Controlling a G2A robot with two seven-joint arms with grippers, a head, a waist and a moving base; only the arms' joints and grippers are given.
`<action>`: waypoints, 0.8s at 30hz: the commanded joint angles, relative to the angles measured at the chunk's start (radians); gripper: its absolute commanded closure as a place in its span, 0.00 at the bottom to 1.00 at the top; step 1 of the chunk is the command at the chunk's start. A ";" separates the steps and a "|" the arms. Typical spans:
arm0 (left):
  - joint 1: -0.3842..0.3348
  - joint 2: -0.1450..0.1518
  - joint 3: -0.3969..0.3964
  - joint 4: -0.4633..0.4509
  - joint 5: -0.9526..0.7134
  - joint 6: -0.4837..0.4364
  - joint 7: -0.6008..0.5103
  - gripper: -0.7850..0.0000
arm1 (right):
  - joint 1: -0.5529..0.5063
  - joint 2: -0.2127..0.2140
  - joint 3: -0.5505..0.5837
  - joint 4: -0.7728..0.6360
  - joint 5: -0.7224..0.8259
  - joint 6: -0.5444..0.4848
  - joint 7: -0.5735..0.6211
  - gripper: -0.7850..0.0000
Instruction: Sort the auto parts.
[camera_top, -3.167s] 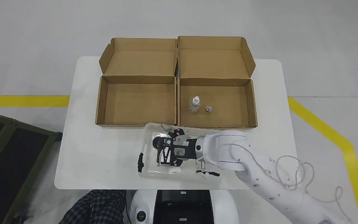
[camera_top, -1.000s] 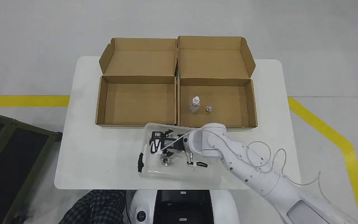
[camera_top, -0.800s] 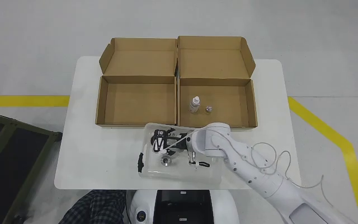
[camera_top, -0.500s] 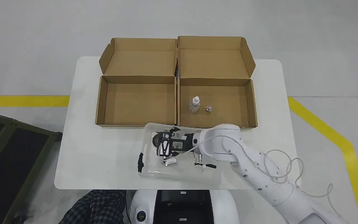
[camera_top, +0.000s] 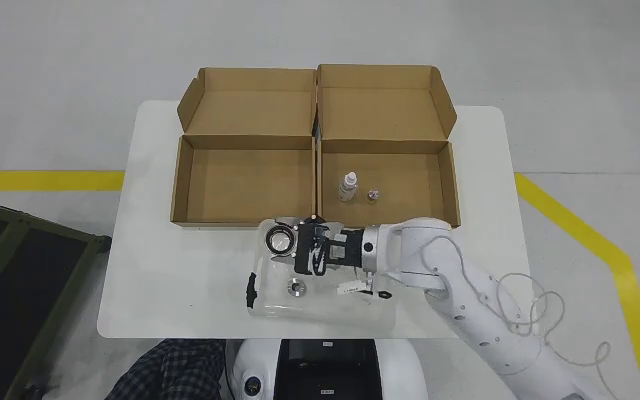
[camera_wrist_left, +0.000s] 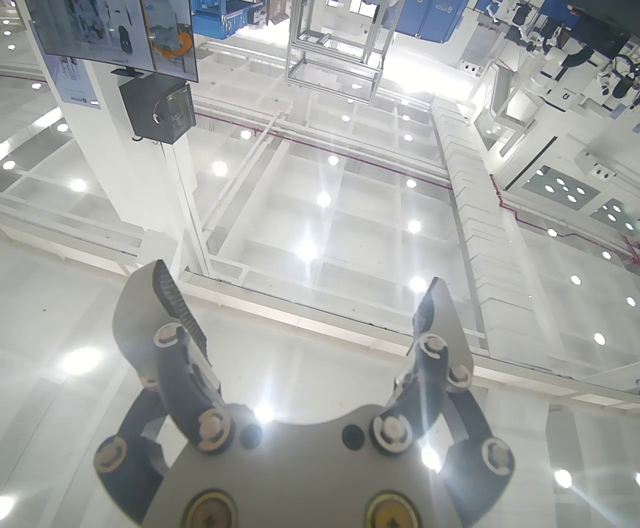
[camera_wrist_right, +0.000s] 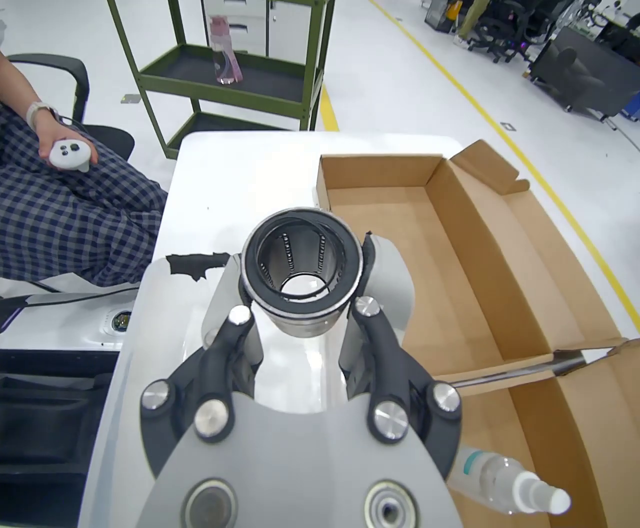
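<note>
My right gripper (camera_wrist_right: 304, 285) is shut on a metal linear bearing (camera_wrist_right: 302, 267), a short cylinder with a black rim and rows of small balls inside. In the top view the right gripper (camera_top: 291, 244) holds the bearing (camera_top: 277, 239) above the far left corner of the clear parts tray (camera_top: 262, 305). Just beyond it stands the empty left cardboard box (camera_top: 245, 185) (camera_wrist_right: 440, 260). The right cardboard box (camera_top: 410, 208) holds a small white bottle (camera_top: 347, 185) (camera_wrist_right: 505, 482) and a small metal part (camera_top: 372, 194). My left gripper (camera_wrist_left: 300, 320) points up at the ceiling, open and empty.
In the tray lie a small round metal part (camera_top: 296, 289) and a black piece (camera_top: 250, 290) at its left rim. Both box lids stand open at the far side. The white table (camera_top: 160, 260) is bare left of the tray.
The right gripper, low among the tray's parts a second ago, has come up with the bearing in its fingers and now sits over the tray's far left corner.
</note>
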 joint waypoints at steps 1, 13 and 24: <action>0.000 0.000 0.000 0.000 0.000 0.000 0.000 0.00 | -0.004 0.003 0.018 -0.020 0.004 -0.004 -0.016 1.00; 0.000 0.000 0.000 0.000 0.000 0.000 0.000 0.00 | -0.008 0.015 0.126 -0.146 -0.003 0.012 -0.089 1.00; 0.000 0.000 0.000 0.000 0.000 0.000 0.000 0.00 | -0.035 0.023 0.212 -0.243 -0.026 0.056 -0.171 1.00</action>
